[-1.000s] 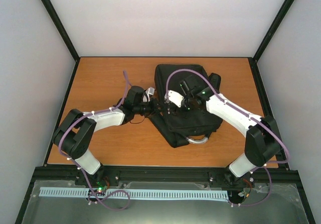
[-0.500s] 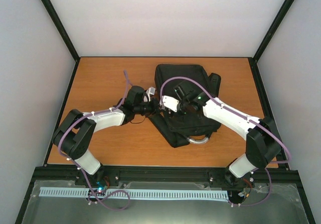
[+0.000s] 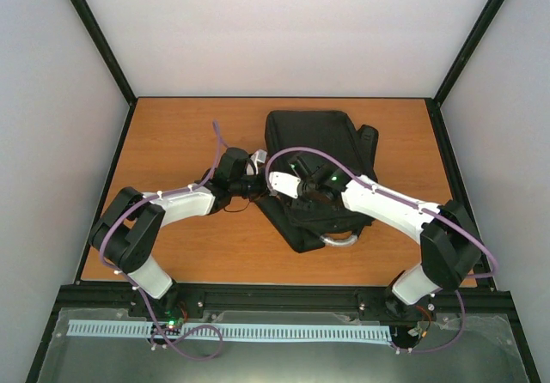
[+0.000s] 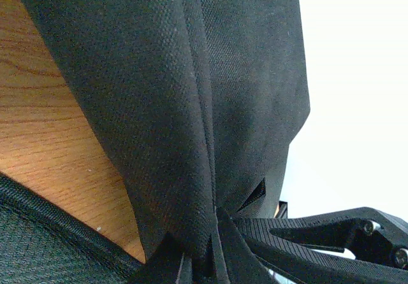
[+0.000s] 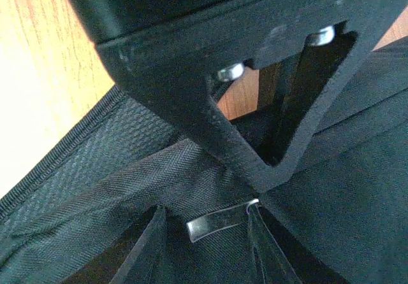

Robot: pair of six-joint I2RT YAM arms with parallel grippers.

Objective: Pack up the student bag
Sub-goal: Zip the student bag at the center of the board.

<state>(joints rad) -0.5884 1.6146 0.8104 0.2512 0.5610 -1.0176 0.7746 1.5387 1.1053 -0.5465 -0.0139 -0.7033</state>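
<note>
Since both arms are bolted at the near edge, I'll start there. The left arm [image 3: 163, 207] swings in from the left, the right arm [image 3: 395, 207] from the right, and their ends nearly meet over the middle of the wooden counter [image 3: 172, 134].

Closest bit of the student bag [image 3: 314, 134] is its grey loop handle [image 3: 338, 240], poking out of the near end toward the arm bases. The bag lies flat on the counter, a bit right of centre, with its long side running away from the arms and its far end near the back edge.

The left gripper [image 4: 204, 258] is at the bag's left edge, clamped tight on a fold of the black fabric. The wrist view shows that fold pinched between the fingers and fanning out upward, with bare wood off to the left.

The right gripper [image 5: 207, 233] sits just beside it, over the bag's left part, so close that the other gripper's black body fills the top of its own camera. Its fingers [image 5: 156, 239] stand apart, pointing down onto the fabric, and a small shiny zip pull [image 5: 220, 223] lies between them. The pull's right end looks like it reaches the right finger, but I can't tell if it's really touching.
</note>
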